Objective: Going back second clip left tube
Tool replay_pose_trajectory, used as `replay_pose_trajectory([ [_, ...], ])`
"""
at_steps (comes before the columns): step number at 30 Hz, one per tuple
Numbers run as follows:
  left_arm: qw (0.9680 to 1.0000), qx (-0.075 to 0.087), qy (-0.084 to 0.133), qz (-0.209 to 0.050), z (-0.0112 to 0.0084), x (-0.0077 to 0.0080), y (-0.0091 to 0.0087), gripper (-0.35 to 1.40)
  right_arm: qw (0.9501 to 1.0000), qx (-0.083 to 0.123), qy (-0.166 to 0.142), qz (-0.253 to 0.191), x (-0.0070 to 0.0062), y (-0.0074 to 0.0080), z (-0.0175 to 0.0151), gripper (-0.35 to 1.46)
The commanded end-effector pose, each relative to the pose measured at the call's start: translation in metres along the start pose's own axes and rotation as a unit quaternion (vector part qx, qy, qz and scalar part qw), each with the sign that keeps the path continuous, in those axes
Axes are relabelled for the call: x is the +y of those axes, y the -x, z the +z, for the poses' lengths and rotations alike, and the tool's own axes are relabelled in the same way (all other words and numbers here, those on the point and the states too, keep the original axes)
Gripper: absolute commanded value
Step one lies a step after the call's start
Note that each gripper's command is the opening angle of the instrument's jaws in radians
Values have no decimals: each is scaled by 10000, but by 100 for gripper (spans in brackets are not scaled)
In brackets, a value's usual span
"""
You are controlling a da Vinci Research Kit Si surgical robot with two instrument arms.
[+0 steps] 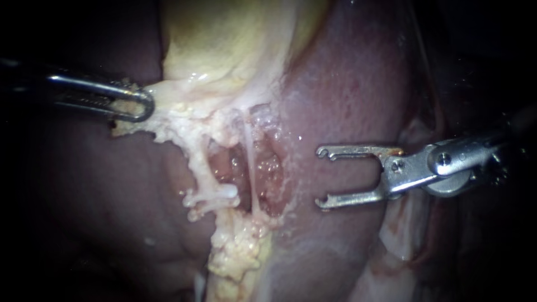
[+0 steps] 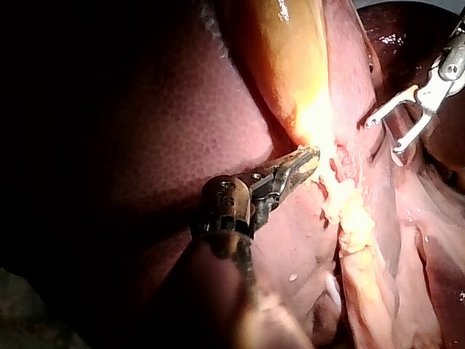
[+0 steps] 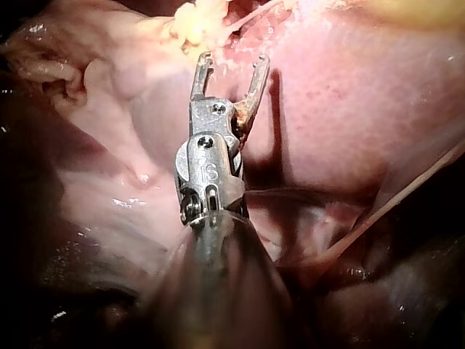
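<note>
**While the right jaws stand wide and empty: instruments and tubes at the liver bed**

Where its shaft enters from the right edge of the endoscope frame, the right instrument (image 1: 320, 177) shows two slim, hook-tipped jaws spread wide. Nothing lies between them, and the tips point left over the liver (image 1: 347, 84) at centre right. In its own wrist view the right instrument (image 3: 231, 64) shows the same parted jaws, just short of the raw pocket ahead.

- Left of the tips, apart from them: a thin pale tube (image 1: 250, 168), upright through the reddish pocket at frame centre.
- Further left: the left tube (image 1: 198, 166), thicker and whitish, slanting down to a pale knob (image 1: 219, 194). Whether that knob is a clip cannot be told.
- Lower centre: lumpy yellow fat (image 1: 240, 251).
- Upper centre: the gallbladder (image 1: 224, 45), yellowish.
- Left edge: the left instrument (image 1: 144, 106), jaws clamped on a flap of pale tissue (image 1: 168, 114) at the gallbladder's lower margin. In the left wrist view the left instrument (image 2: 304, 161) shows the same hold.
</note>
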Motion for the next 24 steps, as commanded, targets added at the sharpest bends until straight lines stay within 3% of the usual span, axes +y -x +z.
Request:
replay_pose_trajectory([
  [1,10000,-10,20,11,6,-1,2,-35,10000,-2,3,-3,0,0,0,50],
  [11,10000,-39,73,52,45,-16,6,-35,10000,4,-13,-4,0,1,0,50],
  [24,9999,-46,85,54,52,-18,5,-35,10000,9,-29,-4,-2,-1,0,50],
])
